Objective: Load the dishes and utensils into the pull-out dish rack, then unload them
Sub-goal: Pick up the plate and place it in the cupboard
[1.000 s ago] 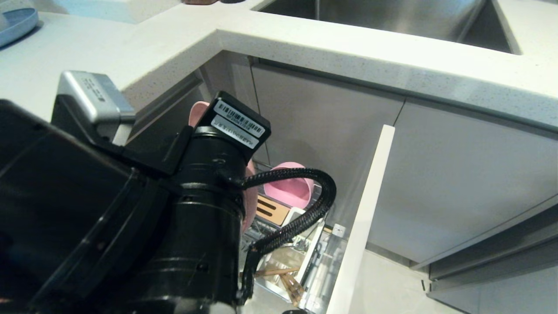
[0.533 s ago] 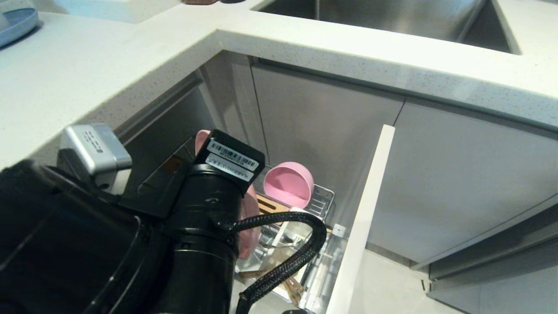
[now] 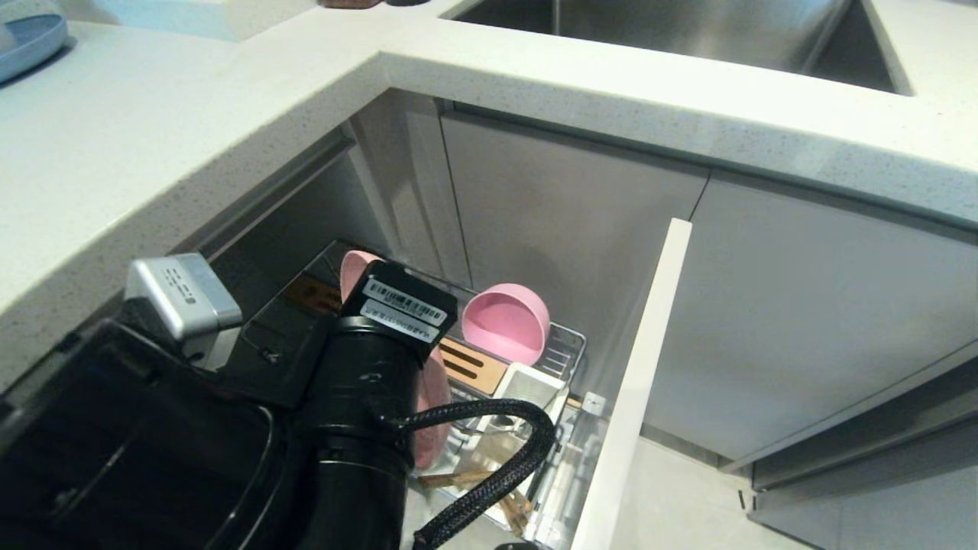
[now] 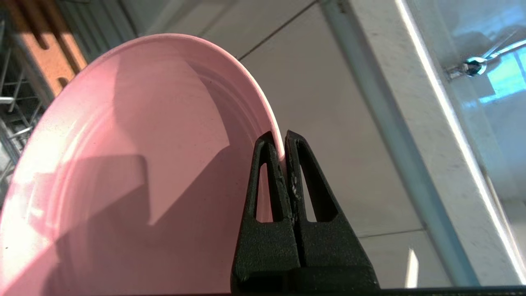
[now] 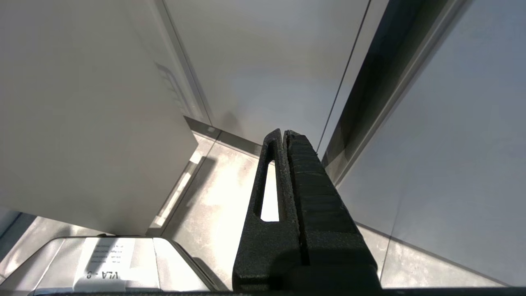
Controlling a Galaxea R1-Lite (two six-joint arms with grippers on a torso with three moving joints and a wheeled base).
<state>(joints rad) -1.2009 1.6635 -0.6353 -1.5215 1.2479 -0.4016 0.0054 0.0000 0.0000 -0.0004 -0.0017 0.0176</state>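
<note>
- Head view: left arm is down inside the open cabinet with the pink plate (image 3: 435,397) on edge over the pull-out dish rack (image 3: 569,347). Pink bowl (image 3: 504,325) sits at the rack's far end, chopsticks (image 3: 489,485) near its front corner.
- Left wrist view: left tool (image 4: 283,137) is clamped on the plate's rim. Looks like loading; next it needs lining up with the prongs.
- Right wrist view: right tool (image 5: 282,133) is pressed together, empty, parked by the cabinet fronts.

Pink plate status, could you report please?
Left gripper shut on pink plate rim, above rack. Right gripper shut, parked. Pink bowl in rack.
</note>
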